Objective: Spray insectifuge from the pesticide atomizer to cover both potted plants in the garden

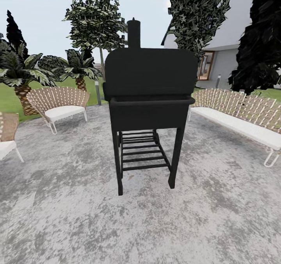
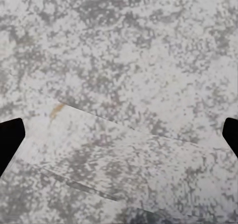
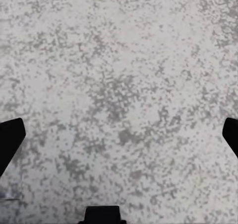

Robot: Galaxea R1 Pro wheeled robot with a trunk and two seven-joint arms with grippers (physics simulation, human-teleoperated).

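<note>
Facing one black grill | three wicker seats | paving

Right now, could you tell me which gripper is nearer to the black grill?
Neither, as far as I can tell: the grill stands centred straight ahead, while the left gripper and right gripper both hang open over grey paving.

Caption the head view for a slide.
Black grill standing on mottled grey paving, ringed by wicker seats and palms.

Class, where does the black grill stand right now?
In the head view, the black grill stands centre on the grey paving, between a wicker chair at left and a wicker bench at right.
</note>
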